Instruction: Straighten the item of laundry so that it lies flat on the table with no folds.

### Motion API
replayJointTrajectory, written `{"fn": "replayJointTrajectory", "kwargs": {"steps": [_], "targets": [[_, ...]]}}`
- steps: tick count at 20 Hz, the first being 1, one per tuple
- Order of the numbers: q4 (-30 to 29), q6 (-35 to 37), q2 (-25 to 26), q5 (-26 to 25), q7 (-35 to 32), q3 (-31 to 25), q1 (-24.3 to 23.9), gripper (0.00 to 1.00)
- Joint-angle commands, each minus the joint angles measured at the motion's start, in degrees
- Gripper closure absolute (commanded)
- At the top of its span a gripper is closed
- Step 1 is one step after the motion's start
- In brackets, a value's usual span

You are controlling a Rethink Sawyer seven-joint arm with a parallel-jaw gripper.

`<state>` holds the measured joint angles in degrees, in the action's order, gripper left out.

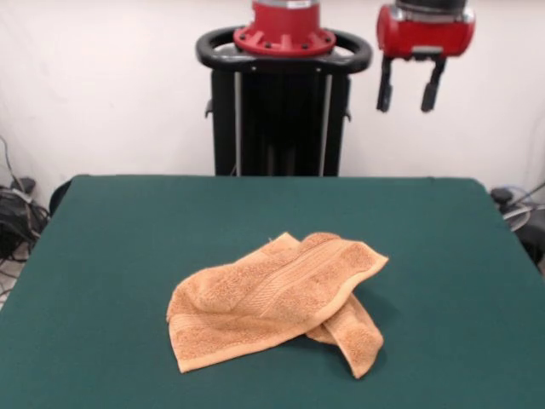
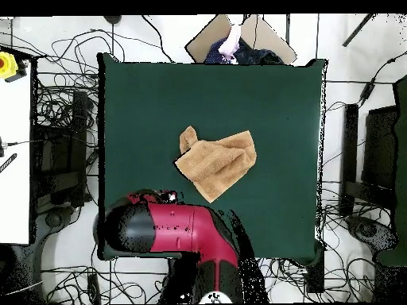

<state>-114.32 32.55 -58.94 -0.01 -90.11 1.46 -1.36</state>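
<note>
Peach terry hand towel [image 1: 277, 298] lying roughly mid-surface on the dark green felt surface [image 1: 443, 239], a little toward the camera side in the front view. Not flat: top layer doubled over, a narrow flap [image 1: 353, 336] poking out beneath at the front-right, woven band stripes running diagonally across the upper layer. Overhead view shows same towel [image 2: 219, 163] near the middle, with a small tucked lobe [image 2: 188, 140] at its upper-left.

Pincer [image 1: 410, 85] high above the far right of the surface, well apart from the towel, fingers spread, carrying nothing. Red arm body [image 2: 171, 230] visible in overhead view near the base edge.

Step in hand, by judgement: approach and pick a corner of the folded-over layer.

- Best to aim for a free corner of the top layer, e.g. the pointed one at right [image 1: 381, 258], not the thick middle.
- Pinch one layer only; catching both would drag the fold along.
- Lift low, pull outward away from the fold line, lay down gently.
- Terry likely to cling to felt; slow drag advisable, else whole towel slides.
- Buried flap probably needs a second, separate pull.
</note>
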Motion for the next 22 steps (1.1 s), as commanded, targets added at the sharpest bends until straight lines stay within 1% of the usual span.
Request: {"fn": "replayJointTrajectory", "kwargs": {"steps": [1,10,12,16,19,22], "targets": [[10.4,3.5,11.7,-1.6,-15.0,3.4,1.0,0.00],[16.1,1.5,19.5,0.8,-15.1,5.0,1.4,0.00],[16.9,1.3,20.6,1.0,-15.0,5.3,1.5,0.00],[16.7,0.7,21.4,1.1,-15.1,6.0,1.8,0.00],[15.8,-1.2,21.9,1.5,-15.3,6.3,1.9,0.00],[16.1,-2.6,23.6,2.3,-16.1,6.2,2.4,0.00]]}}
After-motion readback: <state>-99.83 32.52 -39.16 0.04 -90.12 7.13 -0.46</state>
